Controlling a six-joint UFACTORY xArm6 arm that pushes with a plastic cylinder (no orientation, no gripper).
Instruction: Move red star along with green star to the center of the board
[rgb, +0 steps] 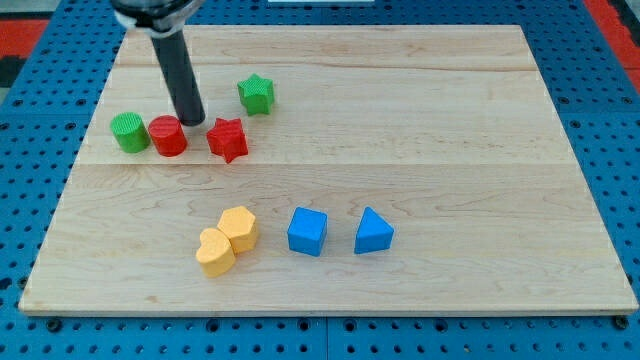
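The red star (228, 139) lies on the wooden board (420, 150) at the view's upper left. The green star (256, 94) lies just above and to the right of it, a small gap apart. My tip (192, 122) rests on the board just left of the red star and just above and to the right of the red cylinder (168, 136). The dark rod rises from there to the view's top left.
A green cylinder (130, 132) sits left of the red cylinder. A yellow hexagon (239, 228) and a yellow heart (216, 251) touch each other at the lower middle. A blue cube (307, 231) and a blue triangular block (373, 232) lie to their right.
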